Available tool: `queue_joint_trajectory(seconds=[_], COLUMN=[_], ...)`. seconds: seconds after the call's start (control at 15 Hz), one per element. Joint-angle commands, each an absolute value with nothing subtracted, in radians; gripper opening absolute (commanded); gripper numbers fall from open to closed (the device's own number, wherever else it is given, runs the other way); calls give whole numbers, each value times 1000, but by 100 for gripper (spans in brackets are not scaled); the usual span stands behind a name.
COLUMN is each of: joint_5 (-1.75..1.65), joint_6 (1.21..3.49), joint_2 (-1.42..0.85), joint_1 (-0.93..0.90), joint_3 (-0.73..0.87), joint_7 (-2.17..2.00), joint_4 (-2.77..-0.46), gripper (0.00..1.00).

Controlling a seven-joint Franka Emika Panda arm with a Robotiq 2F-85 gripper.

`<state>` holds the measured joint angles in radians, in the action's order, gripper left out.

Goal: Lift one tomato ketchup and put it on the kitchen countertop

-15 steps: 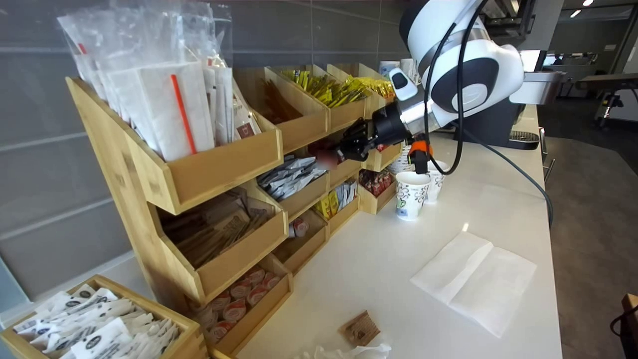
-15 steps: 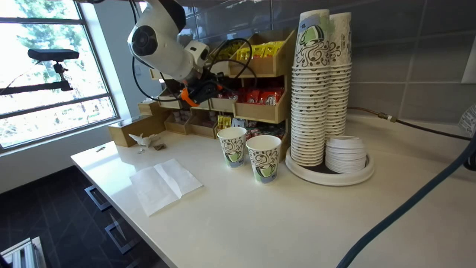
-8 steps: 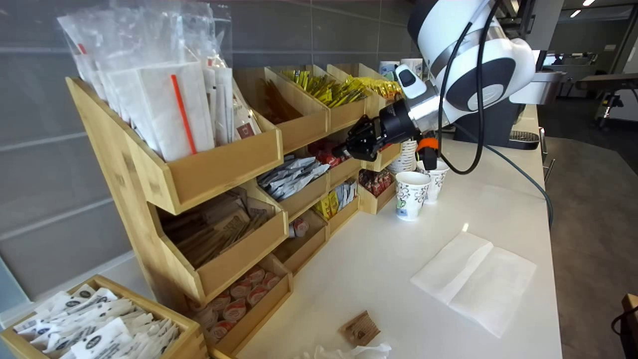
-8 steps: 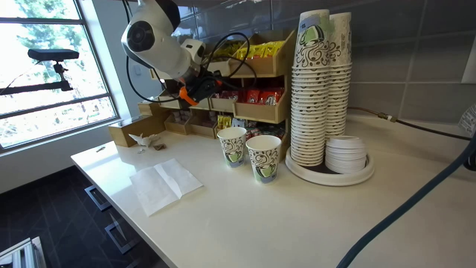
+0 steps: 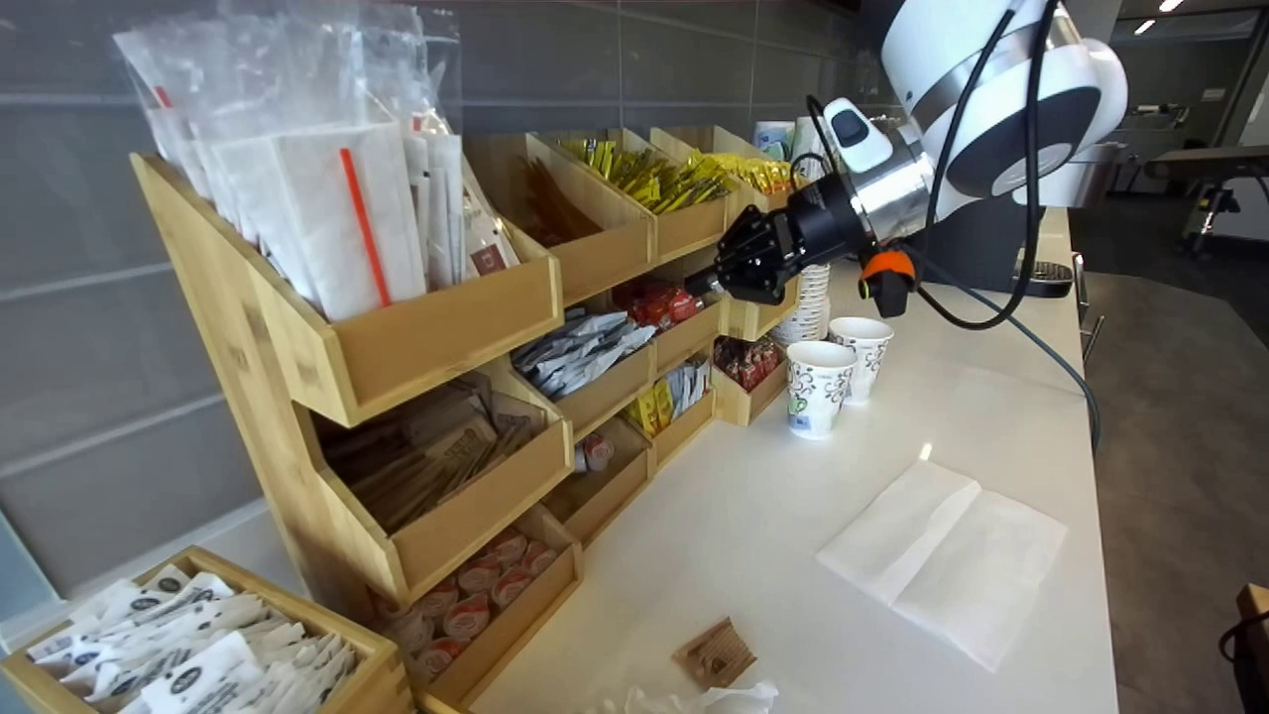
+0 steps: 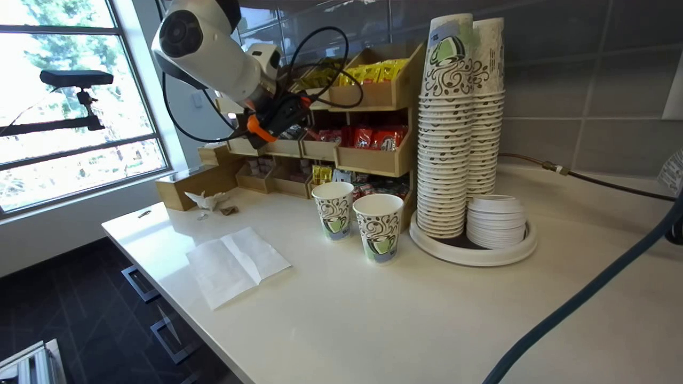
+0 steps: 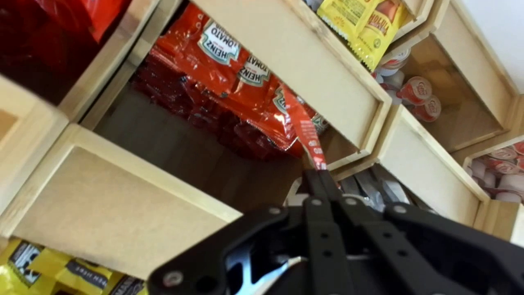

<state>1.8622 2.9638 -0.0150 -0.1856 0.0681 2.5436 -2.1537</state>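
My gripper [image 7: 320, 174] is shut on one end of a tomato ketchup sachet [image 7: 305, 129], a narrow red packet seen nearly edge-on in the wrist view. More red ketchup sachets [image 7: 229, 69] lie in the rack bin just beyond it, some showing Heinz labels. In an exterior view the gripper [image 5: 702, 286] is at the mouth of the middle-row bin, with red at its fingertips. In an exterior view the arm hides the fingertips. The white kitchen countertop [image 5: 783, 535] lies below and in front of the rack; it also shows in an exterior view [image 6: 384, 320].
The tiered wooden rack [image 5: 476, 516] holds yellow, silver and red packets. Two paper cups [image 5: 819, 392] stand close to the rack, below the arm. An unfolded napkin [image 5: 947, 560] and a brown packet [image 5: 716, 654] lie on the countertop. Tall cup stacks [image 6: 445, 160] stand beside the rack.
The gripper has drawn back out of the ketchup bin, away from the rack and slightly up. The red sachet still reaches into the bin. The cups and napkin have not moved.
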Motion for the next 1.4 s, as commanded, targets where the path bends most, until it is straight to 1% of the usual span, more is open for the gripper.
queue_joint_trajectory(seconds=[0.0,0.4,0.67,0.73,0.93,1.33], joint_5=[1807,1639,1434,1371,1202,912], joint_6=[2957,2980,2979,2977,2979,2901], joint_2=[72,137,153,154,149,140], joint_1=[-188,-197,-192,-138,-107,-66], joint_3=[66,58,49,-3,-22,-14], joint_7=[2531,2379,2137,2055,1838,1465], joint_4=[-2220,-2300,-2367,-2384,-2422,-2463], gripper=[0,0,0,0,0,0])
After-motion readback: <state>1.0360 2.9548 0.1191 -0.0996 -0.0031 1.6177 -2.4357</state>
